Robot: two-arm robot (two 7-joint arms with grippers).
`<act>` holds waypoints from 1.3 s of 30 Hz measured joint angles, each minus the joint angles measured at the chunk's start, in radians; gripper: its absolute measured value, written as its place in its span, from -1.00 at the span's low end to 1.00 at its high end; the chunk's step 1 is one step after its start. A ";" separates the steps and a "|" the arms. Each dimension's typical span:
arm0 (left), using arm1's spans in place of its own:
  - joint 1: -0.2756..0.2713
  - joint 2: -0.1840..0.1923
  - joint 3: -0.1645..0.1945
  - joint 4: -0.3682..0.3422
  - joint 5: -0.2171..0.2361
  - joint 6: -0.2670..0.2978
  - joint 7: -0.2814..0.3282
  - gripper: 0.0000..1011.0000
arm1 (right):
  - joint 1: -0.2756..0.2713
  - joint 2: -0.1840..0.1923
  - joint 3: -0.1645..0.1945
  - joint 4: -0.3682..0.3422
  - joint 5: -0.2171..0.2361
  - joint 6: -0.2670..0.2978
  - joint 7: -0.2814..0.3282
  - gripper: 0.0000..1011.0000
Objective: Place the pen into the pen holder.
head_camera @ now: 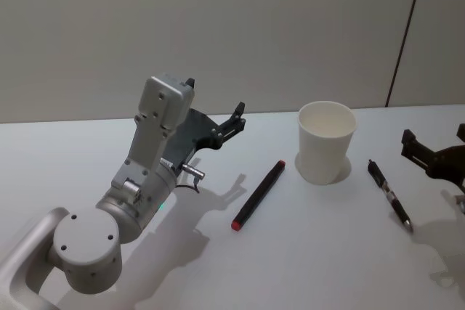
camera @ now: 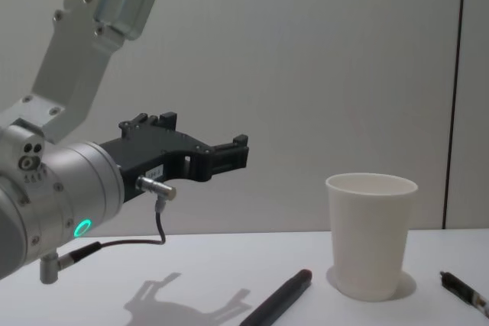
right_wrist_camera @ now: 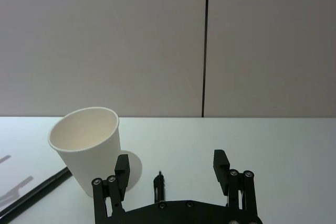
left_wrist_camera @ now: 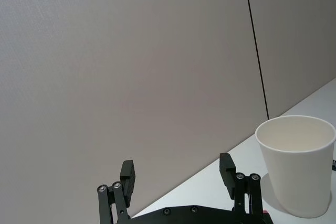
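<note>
Left gripper (left_wrist_camera: pixel 177 166); upright, white, tapered pen holder (left_wrist_camera: pixel 297 167)

**No Legible Writing in View**

No text, brand or number could be read. In the chest view a small pale label (camera: pixel 153 171) sat on the black body of the left gripper (left_wrist_camera: pixel 177 167), but its print was too small to make out.
</note>
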 joint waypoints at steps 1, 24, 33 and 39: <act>0.000 0.000 0.000 0.000 0.000 0.000 0.000 0.98 | 0.002 -0.001 0.001 -0.003 0.002 0.012 -0.003 0.98; 0.000 0.000 0.000 0.000 0.000 0.000 0.000 0.98 | 0.062 -0.056 -0.022 0.011 -0.016 0.301 -0.046 0.98; 0.000 0.000 0.000 0.000 0.000 0.000 0.000 0.98 | 0.093 -0.081 -0.034 0.049 -0.046 0.330 -0.037 0.98; 0.000 0.000 0.000 0.000 0.000 0.000 0.000 0.98 | 0.120 -0.102 -0.042 0.088 -0.069 0.334 -0.028 0.98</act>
